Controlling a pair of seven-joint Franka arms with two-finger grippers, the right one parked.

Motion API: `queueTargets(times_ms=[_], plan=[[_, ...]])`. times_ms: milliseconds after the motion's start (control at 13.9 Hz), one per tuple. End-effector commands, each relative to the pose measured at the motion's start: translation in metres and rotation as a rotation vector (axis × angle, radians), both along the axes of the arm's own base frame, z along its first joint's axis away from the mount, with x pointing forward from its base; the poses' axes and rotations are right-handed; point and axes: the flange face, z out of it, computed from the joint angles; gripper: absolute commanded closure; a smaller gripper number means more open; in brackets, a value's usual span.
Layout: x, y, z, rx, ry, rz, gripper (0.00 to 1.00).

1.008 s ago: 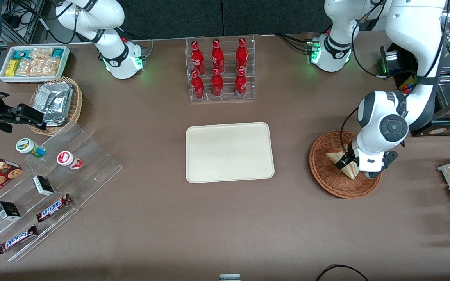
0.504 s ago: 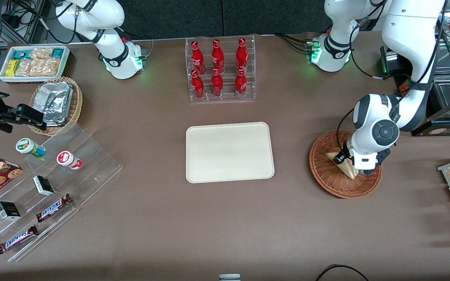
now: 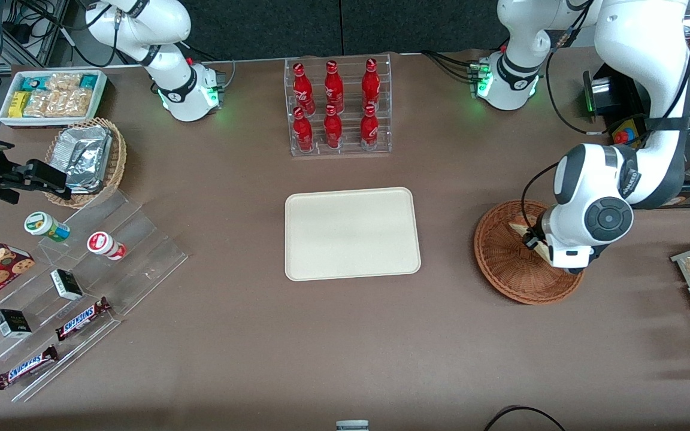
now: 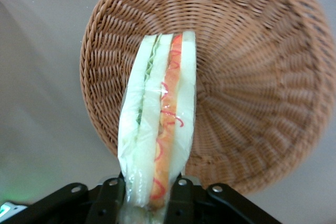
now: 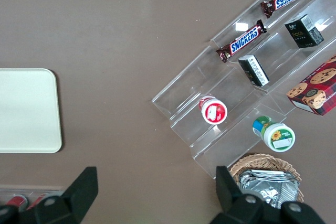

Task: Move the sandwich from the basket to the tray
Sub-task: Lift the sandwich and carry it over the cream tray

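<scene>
Locate the left gripper [image 4: 152,203] above the reddish-brown wicker basket [image 3: 501,263], toward the working arm's end of the table. Its 2 fingers [image 4: 107,198] are clamped on the sandwich [image 4: 157,129], 1 against each bread face.

In the wrist view, note the sandwich's long axis running straight out from the fingers, its far end pointing away from the gripper over the basket's inner wall [image 4: 252,77]. The filling edge faces the camera: green, red and orange layers between white bread.

In the front view, only a corner of the sandwich [image 3: 521,229] shows beside the arm. The cream tray [image 3: 351,233] lies well apart, at the table's centre.
</scene>
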Motion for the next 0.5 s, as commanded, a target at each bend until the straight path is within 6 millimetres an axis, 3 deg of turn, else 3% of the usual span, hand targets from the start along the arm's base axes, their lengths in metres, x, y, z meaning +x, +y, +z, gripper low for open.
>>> queueTargets(times_ms=[0, 216, 432], plan=[[0.003, -0.051, 0.023, -0.005, -0.012, -0.06, 1.0], [-0.009, -0.115, 0.041, -0.082, -0.032, -0.126, 1.0], [-0.031, -0.187, 0.038, -0.118, -0.035, -0.238, 1.0]])
